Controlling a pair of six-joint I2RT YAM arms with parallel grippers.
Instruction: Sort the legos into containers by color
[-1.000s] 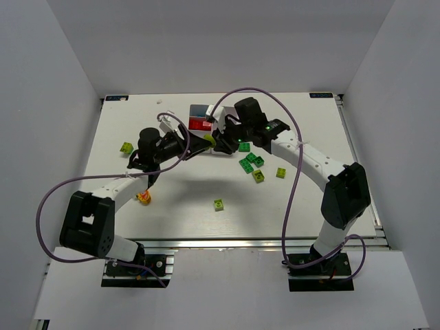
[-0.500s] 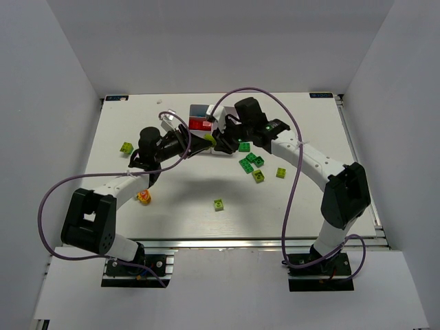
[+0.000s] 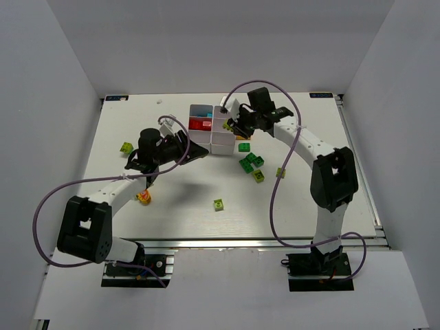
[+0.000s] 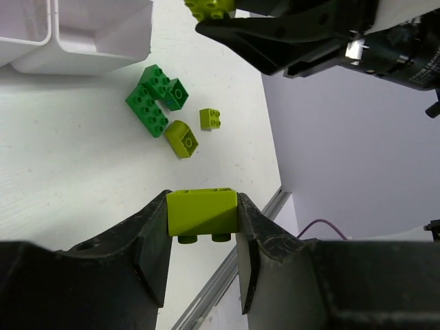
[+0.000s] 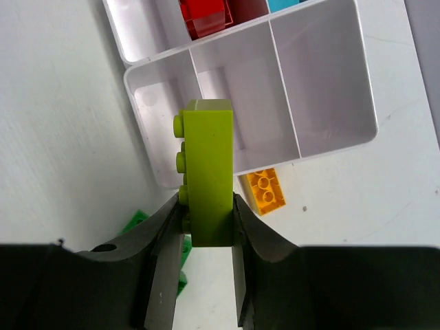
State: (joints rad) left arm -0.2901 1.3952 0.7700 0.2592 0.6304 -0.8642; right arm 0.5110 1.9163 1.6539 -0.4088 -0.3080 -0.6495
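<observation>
**Arms parted, a lime brick in each**

Left gripper (image 4: pixel 203 207): jaws narrow, clamped on a lime brick (image 4: pixel 203 214), studs pointing down, lifted clear of the table. A second ago these jaws stood wider. They have since closed on the brick.

Right gripper (image 5: pixel 206 214): jaws narrow, pinching a second lime brick (image 5: pixel 210 158) on edge, studs to the side.

Change: a second ago both grippers were nose to nose over the middle of the tray's near side. Now they are a short way apart. The left sits just off the tray's near left side. The right has swung to the tray's far right side and hangs above it.

Right wrist view: the second brick hangs over empty compartments; which one, cannot tell. Red bricks (image 5: pixel 204 15) fill one cell, and blue (image 3: pixel 208 111) sits in the far one. An orange brick (image 5: pixel 267 189) lies on the table, touching the tray wall.

Still loose: a green cluster (image 4: pixel 155 103) right of the tray, with scattered lime pieces near it and farther off.

Judgement: it looks like a joined pair pulled apart. No lime cell is started, so the right arm's drop would fix lime's place and the left should follow into the same cell. Sorting is barely under way.
</observation>
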